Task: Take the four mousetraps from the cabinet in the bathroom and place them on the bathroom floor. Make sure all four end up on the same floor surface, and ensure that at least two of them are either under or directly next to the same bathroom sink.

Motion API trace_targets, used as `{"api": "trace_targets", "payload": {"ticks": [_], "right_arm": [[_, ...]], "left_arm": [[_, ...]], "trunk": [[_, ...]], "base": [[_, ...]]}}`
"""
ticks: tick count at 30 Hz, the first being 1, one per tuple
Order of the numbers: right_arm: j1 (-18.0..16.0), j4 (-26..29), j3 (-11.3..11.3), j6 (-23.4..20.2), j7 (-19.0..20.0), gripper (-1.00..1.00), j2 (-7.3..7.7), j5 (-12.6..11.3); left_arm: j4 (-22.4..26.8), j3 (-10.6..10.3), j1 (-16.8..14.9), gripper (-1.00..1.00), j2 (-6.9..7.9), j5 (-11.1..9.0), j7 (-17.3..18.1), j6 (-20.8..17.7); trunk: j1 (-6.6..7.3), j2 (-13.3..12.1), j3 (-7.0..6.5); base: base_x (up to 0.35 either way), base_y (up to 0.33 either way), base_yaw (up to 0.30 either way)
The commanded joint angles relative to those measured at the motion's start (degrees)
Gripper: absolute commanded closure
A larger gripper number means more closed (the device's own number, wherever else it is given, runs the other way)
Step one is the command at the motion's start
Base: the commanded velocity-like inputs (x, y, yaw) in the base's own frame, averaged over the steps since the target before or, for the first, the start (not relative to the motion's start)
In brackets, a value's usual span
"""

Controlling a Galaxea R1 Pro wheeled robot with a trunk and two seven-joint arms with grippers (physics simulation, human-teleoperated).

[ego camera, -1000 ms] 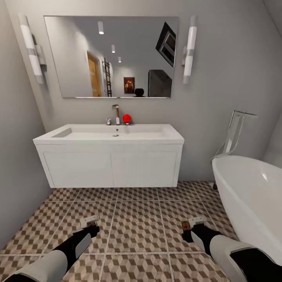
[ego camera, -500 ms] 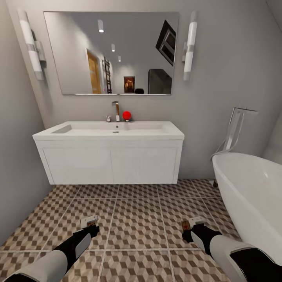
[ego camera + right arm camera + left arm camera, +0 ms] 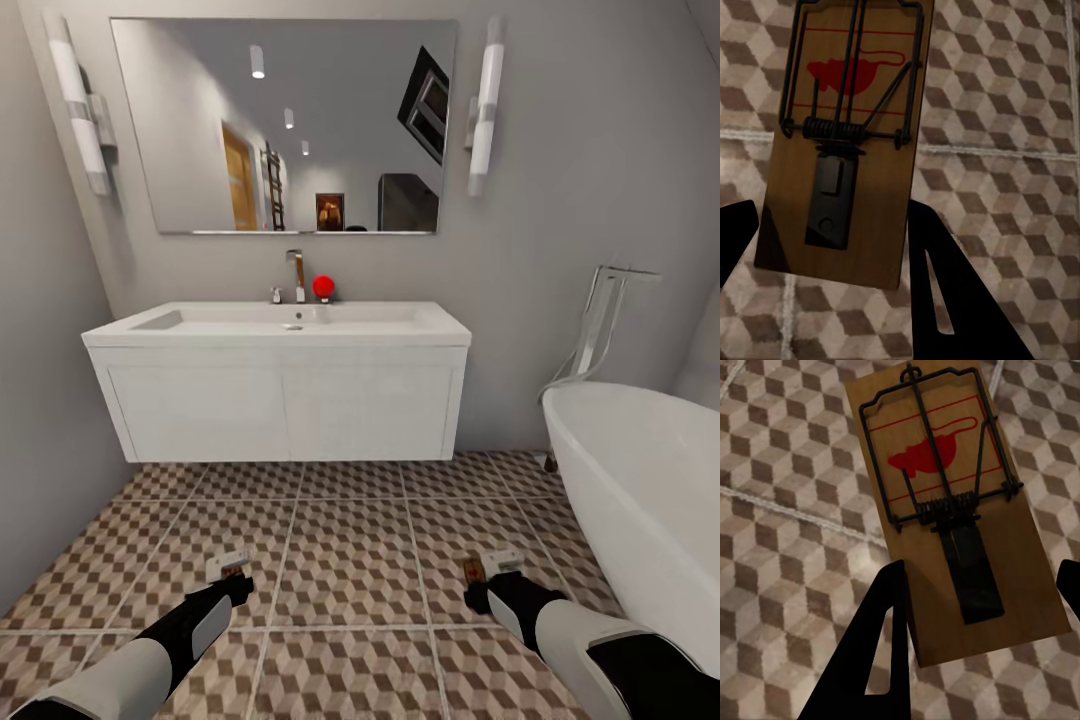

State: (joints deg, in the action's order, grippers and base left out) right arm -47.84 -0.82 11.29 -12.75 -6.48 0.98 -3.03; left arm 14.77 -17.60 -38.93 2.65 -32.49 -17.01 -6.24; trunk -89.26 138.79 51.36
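Change since earlier: the head camera has tilted, so the sink and mirror sit slightly higher in the picture; the arms and their loads keep the same places
Head view, sink: the bathroom sink hangs on the wall at 12 o'clock, a red ball beside its tap
Head view, floor: the bathroom floor spreads beneath it; the bathtub stands at 3 o'clock
Head view, left gripper: at 7 o'clock, holding a mousetrap above the tiles
Head view, right gripper: at 5 o'clock, holding a second mousetrap
Left wrist view: the dark fingers clamp the slab's near end, jaws spread only to its width; red mouse print and spring bar face up
Right wrist view: the fingers clamp the other trap the same way, tiles below
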Motion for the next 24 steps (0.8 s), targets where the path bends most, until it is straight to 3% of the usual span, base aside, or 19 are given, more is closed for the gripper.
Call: {"api": "trace_targets", "payload": {"ticks": [1, 10, 24], "right_arm": [[-0.06, -0.06, 0.48, 0.62, -0.11, 1.0, -0.01, -0.29], [-0.05, -0.06, 0.57, 0.93, -0.11, 1.0, -0.01, -0.14], [-0.05, -0.06, 0.57, 0.89, -0.11, 1.0, -0.08, -0.12]], "left_arm": [[0.19, -0.5, -0.01, 1.0, 0.05, -0.29, -0.48, -0.35], [0.26, -0.5, -0.01, 1.0, -0.1, -0.29, -0.48, -0.28], [0.26, -0.5, -0.01, 1.0, -0.19, -0.28, -0.82, -0.25]], "trunk": [[-0.21, 0.44, 0.24], [-1.09, 2.05, 0.96], [-1.09, 2.05, 0.96]], "base": [[0.0, 0.0, 0.0], [0.0, 0.0, 0.0], [0.052, 0.0, 0.0]]}}
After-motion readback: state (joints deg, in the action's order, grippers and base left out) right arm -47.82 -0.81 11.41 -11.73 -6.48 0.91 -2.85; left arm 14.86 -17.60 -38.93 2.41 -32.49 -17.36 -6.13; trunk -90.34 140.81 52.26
